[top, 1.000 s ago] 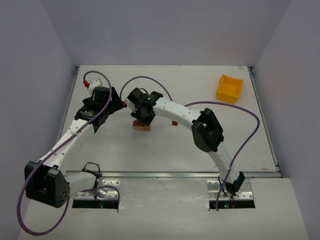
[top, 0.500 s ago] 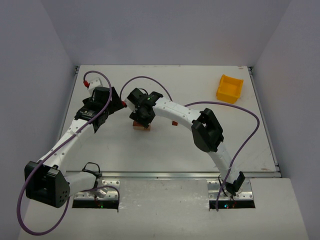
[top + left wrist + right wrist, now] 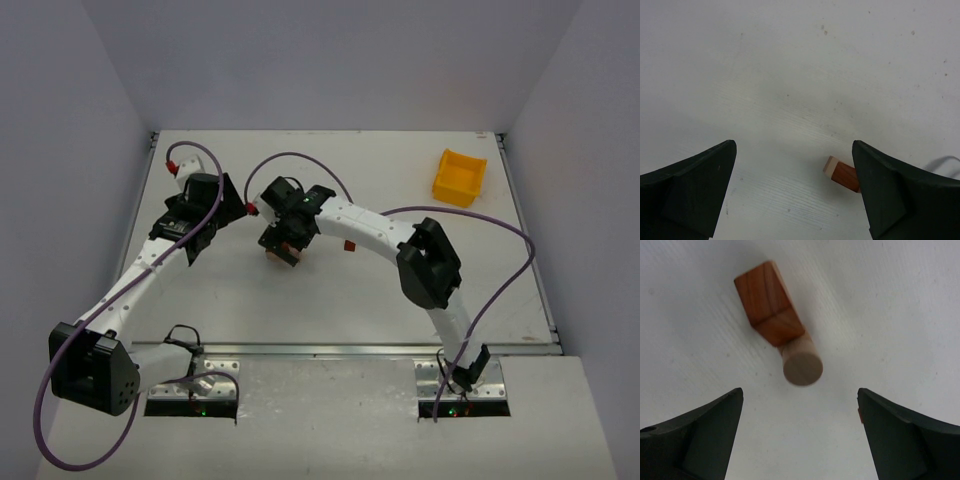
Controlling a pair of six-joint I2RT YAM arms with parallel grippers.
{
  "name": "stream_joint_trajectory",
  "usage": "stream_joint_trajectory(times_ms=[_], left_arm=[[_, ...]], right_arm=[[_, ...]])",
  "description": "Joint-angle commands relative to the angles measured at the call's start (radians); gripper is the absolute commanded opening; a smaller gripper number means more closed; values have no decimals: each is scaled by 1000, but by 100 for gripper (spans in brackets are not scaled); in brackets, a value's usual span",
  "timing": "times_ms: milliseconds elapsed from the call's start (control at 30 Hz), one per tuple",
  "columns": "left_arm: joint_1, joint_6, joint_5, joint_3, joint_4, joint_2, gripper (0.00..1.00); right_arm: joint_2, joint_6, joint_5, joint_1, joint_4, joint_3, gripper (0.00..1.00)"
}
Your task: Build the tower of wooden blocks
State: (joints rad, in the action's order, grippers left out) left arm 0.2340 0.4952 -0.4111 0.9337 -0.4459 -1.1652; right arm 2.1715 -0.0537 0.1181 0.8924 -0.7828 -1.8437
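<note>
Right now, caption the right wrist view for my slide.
Open right gripper over a pale cylinder and a reddish-brown block on the white table.

1. You are looking at a white table (image 3: pixel 400 165) boxed in on three sides by plain panels.
2. The back wall (image 3: pixel 330 60) is a pale grey-lilac, and the left wall (image 3: pixel 60 180) and right wall (image 3: pixel 590 180) match it.
3. A metal rail (image 3: pixel 330 349) runs along the table's near edge, with a pale ledge (image 3: pixel 330 420) just below it in your overhead view.
4. Up close, the tabletop shows faint streaks and small dark specks.
5. The light is soft and even.
</note>
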Motion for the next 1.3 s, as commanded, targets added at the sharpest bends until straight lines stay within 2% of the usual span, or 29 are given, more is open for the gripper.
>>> stream_joint_trajectory(times_ms=[0, 167, 233, 400, 533, 700, 933, 1133, 1267], left_arm=[[-1, 19, -12, 18, 84, 23, 100], [-1, 19, -8, 12, 81, 46, 100], [-1, 19, -2, 11, 84, 50, 100], [-1, 19, 11, 8, 83, 60, 100], [-1, 17, 17, 6, 84, 72, 100], [-1, 16, 24, 2, 86, 85, 100], [-1, 16, 28, -2, 84, 98, 100], [-1, 14, 30, -3, 83, 98, 100], [-1, 14, 34, -1, 85, 94, 100]], right_arm=[[-250, -35, -21, 31, 118, 97, 99], [-397, 32, 110, 27, 185, 228, 99], [-451, 157, 243, 20, 189, 274, 99], [-553, 405, 437, -27, 174, 417, 99], [-540, 656, 440, -100, 110, 471, 99], [-405, 769, 403, -154, 75, 457, 99], [-222, 760, 353, -180, 71, 343, 99], [-136, 778, 328, -217, 73, 305, 98], [-91, 764, 296, -234, 71, 276, 89]])
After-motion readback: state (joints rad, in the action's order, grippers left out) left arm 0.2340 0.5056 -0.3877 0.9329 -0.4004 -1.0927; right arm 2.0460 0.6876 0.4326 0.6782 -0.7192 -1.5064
